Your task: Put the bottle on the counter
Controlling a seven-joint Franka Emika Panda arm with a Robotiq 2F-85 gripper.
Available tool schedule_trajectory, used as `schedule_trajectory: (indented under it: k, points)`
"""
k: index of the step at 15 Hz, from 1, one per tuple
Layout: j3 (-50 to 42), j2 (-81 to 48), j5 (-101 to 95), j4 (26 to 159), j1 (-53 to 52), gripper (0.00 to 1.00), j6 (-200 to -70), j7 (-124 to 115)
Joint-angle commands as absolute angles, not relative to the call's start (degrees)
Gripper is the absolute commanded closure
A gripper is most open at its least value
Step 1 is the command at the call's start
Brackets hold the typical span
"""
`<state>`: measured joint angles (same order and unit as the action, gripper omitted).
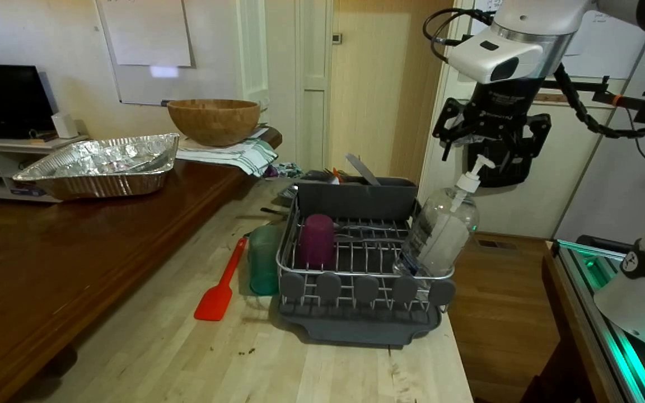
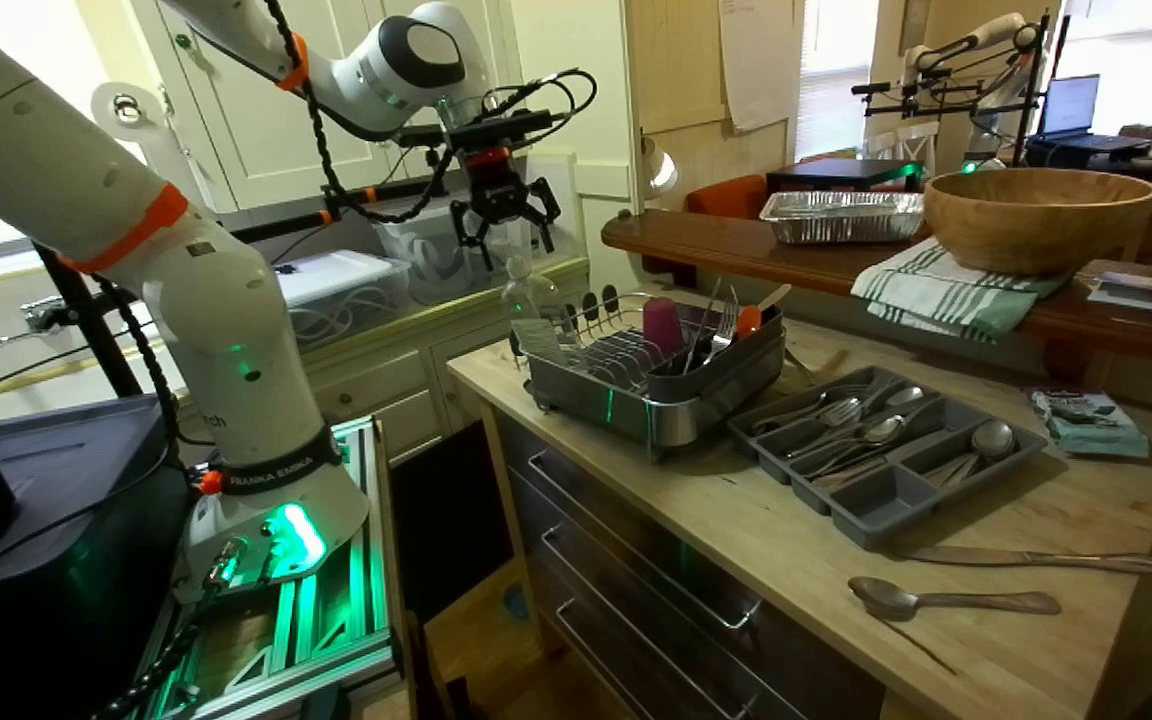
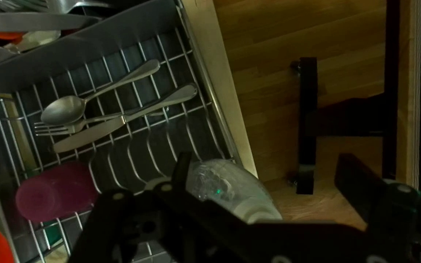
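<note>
On the pale tabletop point(image 1: 277, 364) a rack point(image 1: 356, 324) holds the leaning bottle point(image 1: 444, 229); the tool point(image 2: 517, 253), fingers point(image 3: 356, 182) wide apart, should match its slant before closing below the pump point(image 1: 469, 181)

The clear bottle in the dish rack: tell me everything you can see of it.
The bottle is see-through, apparently plastic, with rounded shoulders, a white pump top and a pale label whose print cannot be read. It sits tilted in the dish rack, across from the purple cup, leaning out past the rack's edge and seemingly resting against it. The open gripper is above, not holding it. Any contents cannot be made out.
</note>
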<state>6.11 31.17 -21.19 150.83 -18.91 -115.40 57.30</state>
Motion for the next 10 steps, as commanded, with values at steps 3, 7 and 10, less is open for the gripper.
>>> schedule_trajectory:
  k: [3,7,10]
  points:
    - [6.26,35.35,-21.27,157.47,-20.56,0.00,-124.44,58.41]
    - [6.08,34.61,-21.02,158.49,-20.64,0.00,-131.18,58.61]
    - [5.96,33.14,-20.30,157.11,-20.59,0.05,-132.17,58.99]
